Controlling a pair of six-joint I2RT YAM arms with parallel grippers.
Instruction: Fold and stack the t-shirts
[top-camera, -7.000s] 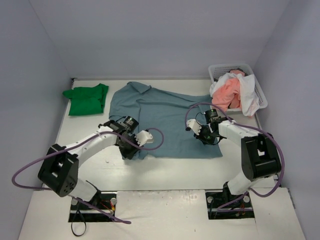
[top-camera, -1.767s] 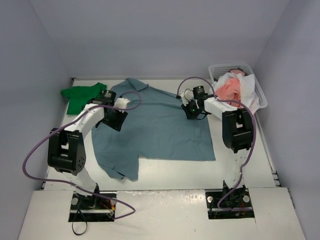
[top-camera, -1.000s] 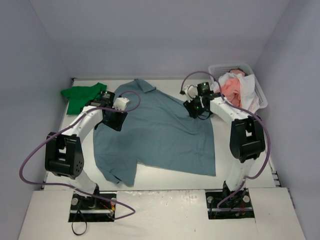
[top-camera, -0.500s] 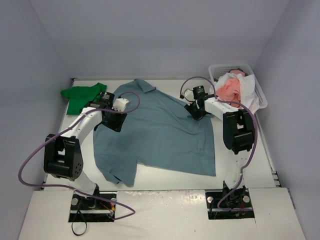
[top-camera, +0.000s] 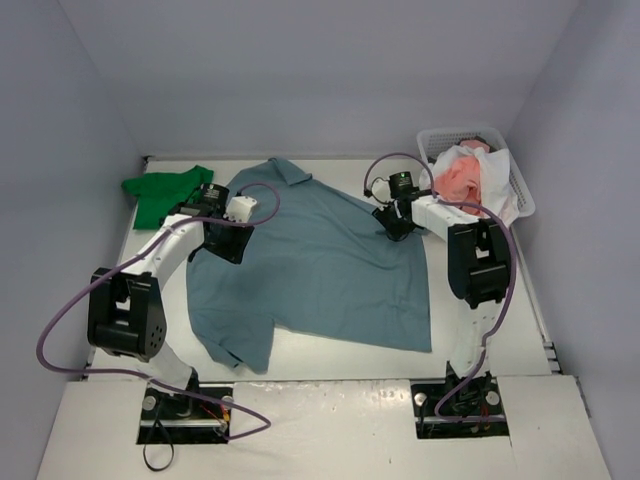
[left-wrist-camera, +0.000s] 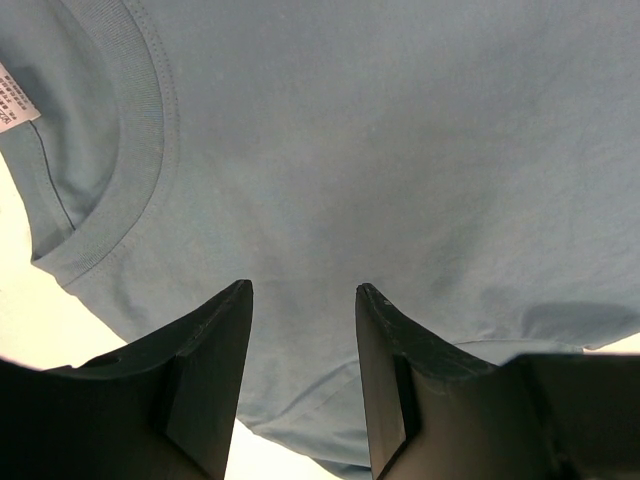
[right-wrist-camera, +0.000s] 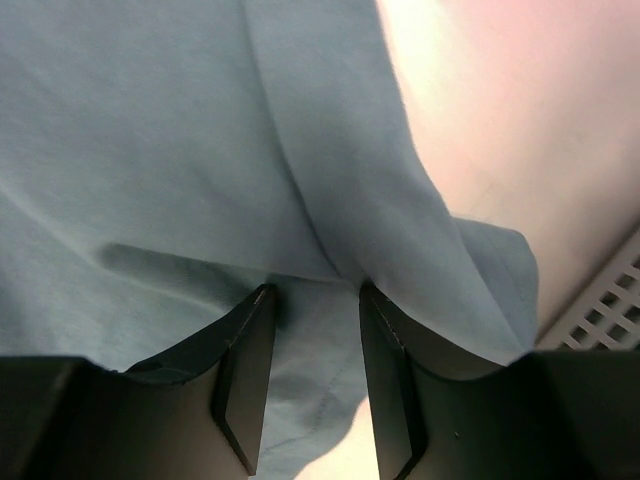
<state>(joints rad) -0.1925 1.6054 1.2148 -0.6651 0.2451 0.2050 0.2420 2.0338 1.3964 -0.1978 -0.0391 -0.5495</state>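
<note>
- Since seconds ago we've dragged the blue shirt (top-camera: 310, 265) flat across the tabletop (top-camera: 330, 360).
- Left fingers (left-wrist-camera: 300, 330) and right fingers (right-wrist-camera: 315, 330) sit narrow, neither pinching the shirt.
- Folding can start next.

blue t-shirt (top-camera: 310, 265): matt soft knit | basket (top-camera: 520, 190): white plastic mesh

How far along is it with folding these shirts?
Early on. One green t-shirt lies folded at the far left. The blue t-shirt is spread flat, left gripper over its left part, right gripper near its far right corner, no fold made yet. White and pink shirts wait in the basket.
</note>
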